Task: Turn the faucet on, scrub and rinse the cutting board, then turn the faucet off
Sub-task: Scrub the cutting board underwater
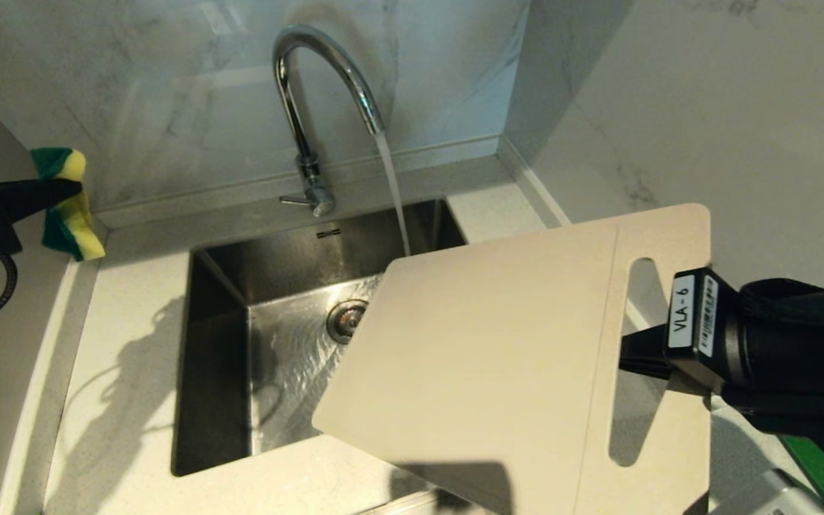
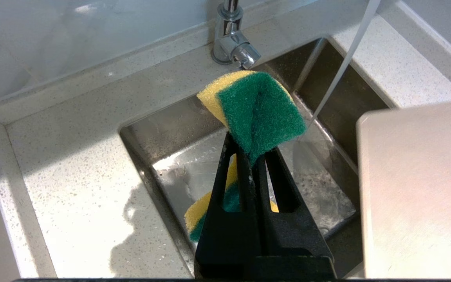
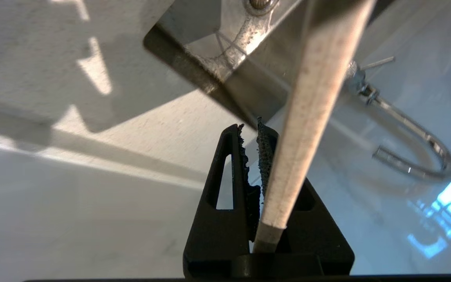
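Cutting board (image 1: 483, 357) clamped edgewise in right claw (image 3: 253, 156)

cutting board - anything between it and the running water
Nothing visible. The right gripper holds the cutting board tilted over the sink, and the stream from the faucet drops just past its far corner.

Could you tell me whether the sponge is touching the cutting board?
No, the left gripper holds the sponge up at the far left, well apart from the cutting board.
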Tool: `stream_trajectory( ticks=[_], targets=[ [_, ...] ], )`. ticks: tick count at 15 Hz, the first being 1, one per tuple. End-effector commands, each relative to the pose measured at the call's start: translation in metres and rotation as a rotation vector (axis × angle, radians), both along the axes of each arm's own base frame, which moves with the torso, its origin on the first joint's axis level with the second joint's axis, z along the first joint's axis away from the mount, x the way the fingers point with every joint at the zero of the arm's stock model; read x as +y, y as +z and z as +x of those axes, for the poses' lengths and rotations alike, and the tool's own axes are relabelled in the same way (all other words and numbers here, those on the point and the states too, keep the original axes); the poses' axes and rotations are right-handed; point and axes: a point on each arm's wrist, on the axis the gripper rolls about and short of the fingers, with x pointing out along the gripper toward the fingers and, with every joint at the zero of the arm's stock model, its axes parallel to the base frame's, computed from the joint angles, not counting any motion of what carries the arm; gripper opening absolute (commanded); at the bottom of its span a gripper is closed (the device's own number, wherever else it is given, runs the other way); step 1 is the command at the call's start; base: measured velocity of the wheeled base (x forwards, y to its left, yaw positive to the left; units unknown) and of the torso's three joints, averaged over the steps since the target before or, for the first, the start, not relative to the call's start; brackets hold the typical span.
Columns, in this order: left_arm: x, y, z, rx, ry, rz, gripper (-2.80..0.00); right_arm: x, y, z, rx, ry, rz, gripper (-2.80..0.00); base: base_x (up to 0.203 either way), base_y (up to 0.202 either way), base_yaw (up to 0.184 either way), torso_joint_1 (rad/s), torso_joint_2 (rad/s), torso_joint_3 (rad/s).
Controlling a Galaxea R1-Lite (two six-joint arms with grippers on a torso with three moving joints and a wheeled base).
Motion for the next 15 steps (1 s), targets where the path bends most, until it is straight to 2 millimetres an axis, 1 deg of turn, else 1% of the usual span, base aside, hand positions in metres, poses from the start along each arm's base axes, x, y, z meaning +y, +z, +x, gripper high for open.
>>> stream_trajectory(
  ticks=[1,3,7,10,13,15],
  targets=[
    [-0.001,0.001,-0.002,-0.007,-0.007,-0.001,-2.8,0.016,-0.006,0.023,0.035,0.071,-0.043,-2.8,0.0,0.0,0.0,0.0,0.0,0.0],
    [-0.003,0.003,-0.005,-0.015,-0.02,-0.003,-2.8,0.026,-0.005,0.037,0.035,0.133,-0.057,-2.8,0.0,0.0,0.0,0.0,0.0,0.0],
    [-0.004,0.002,-0.004,-0.01,-0.023,-0.003,-2.8,0.046,-0.006,0.066,0.023,0.247,-0.081,-2.8,0.0,0.0,0.0,0.0,0.0,0.0],
    [-0.007,0.0,-0.004,-0.005,-0.041,-0.003,-2.8,0.055,-0.013,0.084,0.04,0.261,-0.103,-2.8,0.0,0.0,0.0,0.0,0.0,0.0],
    [-0.008,0.0,-0.003,-0.002,-0.047,-0.003,-2.8,0.064,-0.02,0.109,0.033,0.277,-0.139,-2.8,0.0,0.0,0.0,0.0,0.0,0.0],
    [-0.008,0.0,-0.004,-0.004,-0.046,-0.003,-2.8,0.07,-0.026,0.121,0.045,0.278,-0.147,-2.8,0.0,0.0,0.0,0.0,0.0,0.0]
  ],
)
